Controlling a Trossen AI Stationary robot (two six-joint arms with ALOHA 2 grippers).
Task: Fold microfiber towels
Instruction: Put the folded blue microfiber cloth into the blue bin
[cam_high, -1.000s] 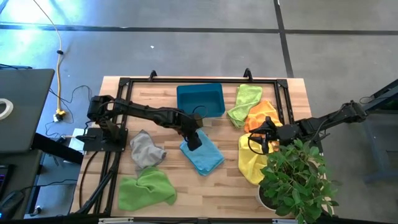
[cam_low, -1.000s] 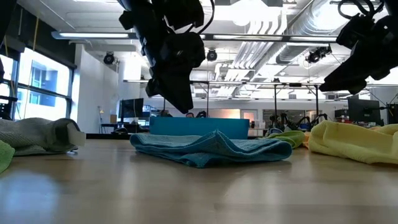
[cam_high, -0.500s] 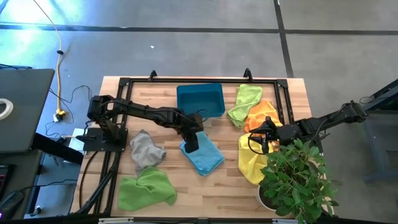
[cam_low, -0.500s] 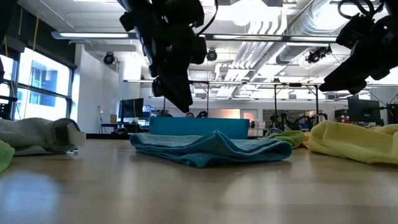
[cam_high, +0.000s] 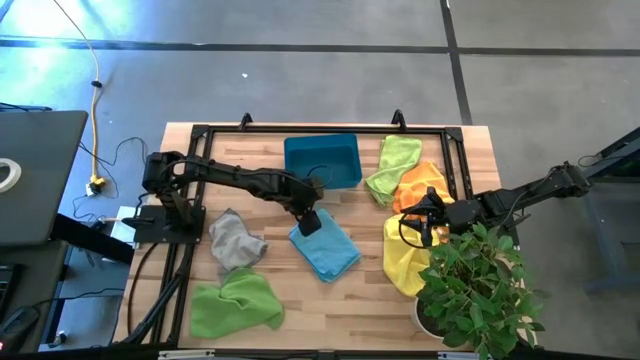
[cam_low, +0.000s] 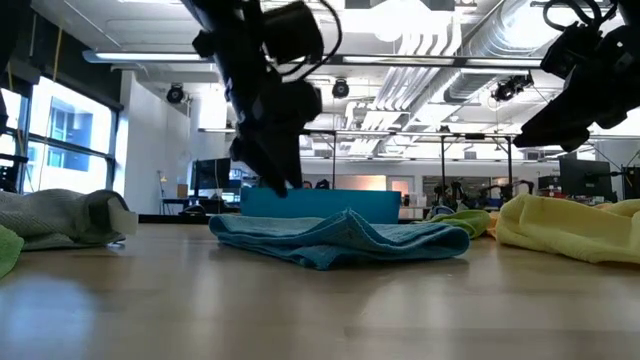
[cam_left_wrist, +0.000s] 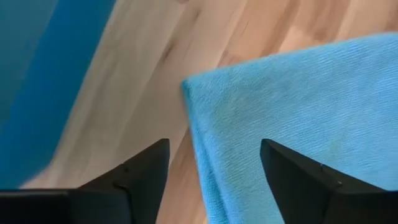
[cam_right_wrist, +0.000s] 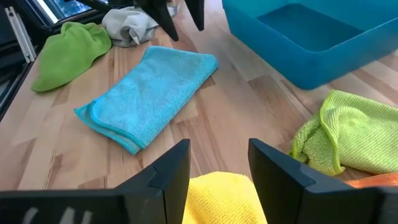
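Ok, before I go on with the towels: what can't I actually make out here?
- Yellow towel, high view: its near part is hidden under the plant's leaves.
- Orange towel, right wrist view: cut off by the picture's edge.
- Lower green towel, low view: only a sliver shows at the edge.
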